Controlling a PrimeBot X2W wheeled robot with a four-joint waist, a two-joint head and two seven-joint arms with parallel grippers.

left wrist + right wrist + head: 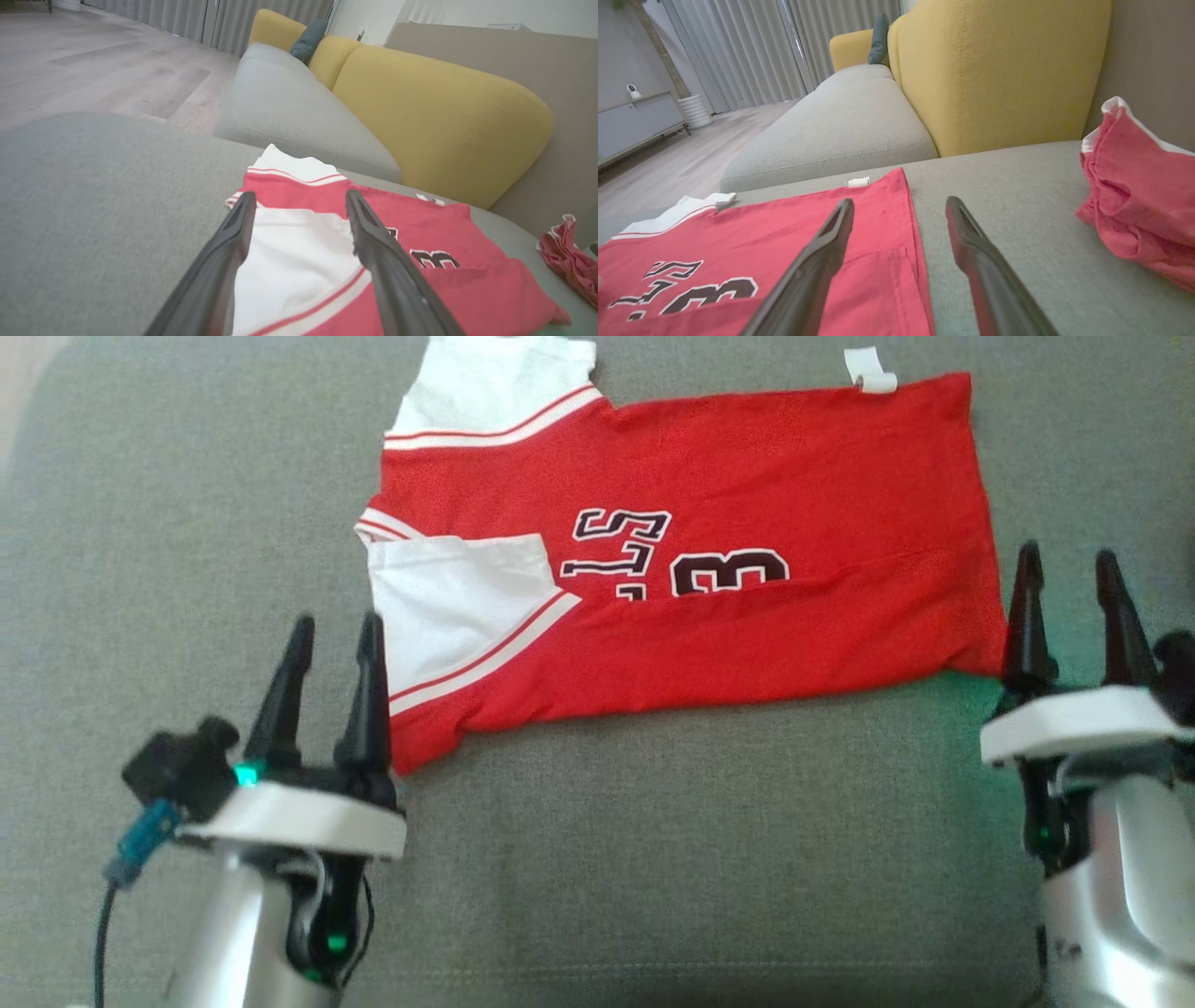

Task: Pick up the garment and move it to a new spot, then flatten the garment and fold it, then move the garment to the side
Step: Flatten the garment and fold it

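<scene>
I have both grippers spread wide and empty: the left gripper (337, 619) sits at the sleeve-end corner of the garment (747, 457), and the right gripper (1067, 553) is just beside its hem end. The garment lies flat on the grey seat cushion (653, 859) between them, its near long edge folded up over the number. My worry is the next pinch: catching only the top layer would peel that fold open, and the near edge already runs crooked, lower at the left. The far white sleeve (495, 383) juts out unfolded. A crumpled red cloth (1134, 210) lies nearby on the right, and sliding that way could drag into it
</scene>
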